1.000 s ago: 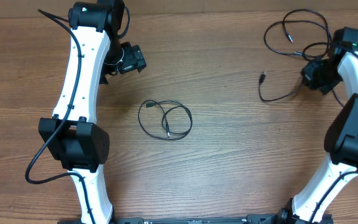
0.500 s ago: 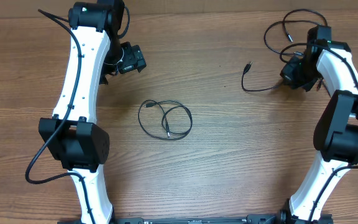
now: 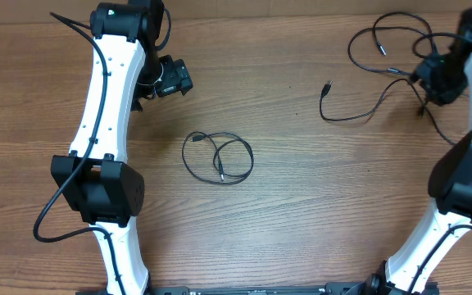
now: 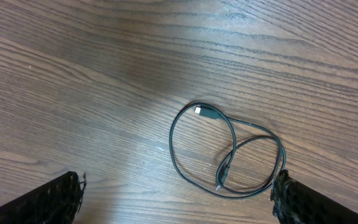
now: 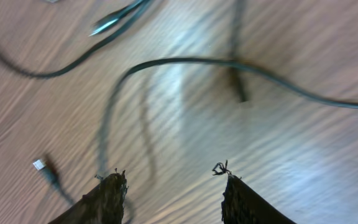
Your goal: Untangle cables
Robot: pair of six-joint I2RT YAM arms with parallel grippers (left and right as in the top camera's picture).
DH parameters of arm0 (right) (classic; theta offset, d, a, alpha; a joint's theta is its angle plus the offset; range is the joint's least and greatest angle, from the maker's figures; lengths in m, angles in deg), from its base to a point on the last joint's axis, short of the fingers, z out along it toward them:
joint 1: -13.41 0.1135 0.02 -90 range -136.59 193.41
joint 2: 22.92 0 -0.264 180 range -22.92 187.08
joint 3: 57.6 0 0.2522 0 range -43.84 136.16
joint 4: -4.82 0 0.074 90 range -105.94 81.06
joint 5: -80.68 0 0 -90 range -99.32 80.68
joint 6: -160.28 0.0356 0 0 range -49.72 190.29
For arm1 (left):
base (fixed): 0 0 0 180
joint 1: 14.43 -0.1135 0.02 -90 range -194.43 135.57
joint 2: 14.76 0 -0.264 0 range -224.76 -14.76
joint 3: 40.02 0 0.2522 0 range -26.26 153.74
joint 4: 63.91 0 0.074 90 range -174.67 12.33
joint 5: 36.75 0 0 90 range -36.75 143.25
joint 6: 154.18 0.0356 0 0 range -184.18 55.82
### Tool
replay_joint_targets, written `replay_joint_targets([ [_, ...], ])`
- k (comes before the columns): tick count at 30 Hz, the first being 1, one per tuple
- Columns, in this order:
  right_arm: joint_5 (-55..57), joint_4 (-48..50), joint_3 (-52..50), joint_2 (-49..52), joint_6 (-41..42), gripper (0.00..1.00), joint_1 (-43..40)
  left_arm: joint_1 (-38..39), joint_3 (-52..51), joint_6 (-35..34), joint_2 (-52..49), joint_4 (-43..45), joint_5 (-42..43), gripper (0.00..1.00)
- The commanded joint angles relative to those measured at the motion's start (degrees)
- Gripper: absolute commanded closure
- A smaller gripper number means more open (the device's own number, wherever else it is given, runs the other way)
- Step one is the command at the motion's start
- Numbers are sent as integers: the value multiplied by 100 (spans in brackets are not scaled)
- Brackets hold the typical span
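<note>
Nearest the arms' bases, a coiled cable (image 3: 218, 147), thin and black, is lying mid-way across the wooden table (image 3: 318, 213) in two loose overlapping loops, with two silver-tipped plugs showing on the loops. The left gripper (image 4: 178, 183) is hovering over it, fingers spread wide and empty. Farther right, a second cable (image 3: 352, 121) is curving toward the right gripper (image 5: 173, 180), whose fingers are standing apart, holding nothing. Beyond, a third cable (image 3: 351, 45) is looping near the far right corner.
</note>
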Motion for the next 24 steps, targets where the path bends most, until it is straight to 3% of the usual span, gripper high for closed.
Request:
replay_joint_targets([
  [1, 363, -11, -76, -55, 319, 50, -361, 15, -28, -138, -57, 9, 22, 1],
  [4, 728, 0, -398, -55, 723, 49, -640, 15, -28, -138, -57, 9, 22, 0],
  [5, 772, 22, -527, -55, 841, 44, -721, 15, -28, -138, -57, 9, 22, 0],
  [6, 772, 70, -675, -55, 907, 34, -820, 15, -28, -138, -57, 9, 22, 0],
  [7, 765, 170, -841, -55, 905, 16, -914, 15, -28, -138, -57, 9, 22, 0],
  [8, 767, 280, -992, -55, 903, 7, -986, 15, -28, -138, -57, 9, 22, 0],
  [9, 769, 365, -1123, -55, 903, 5, -1060, 15, -28, -138, -57, 9, 22, 0],
  [18, 553, 1449, -2179, -52, 905, 5, -1429, 11, -28, -138, -57, 9, 22, 1],
  [24, 535, 1762, -2308, -44, 905, 4, -1416, 11, -28, -138, -57, 9, 22, 0],
])
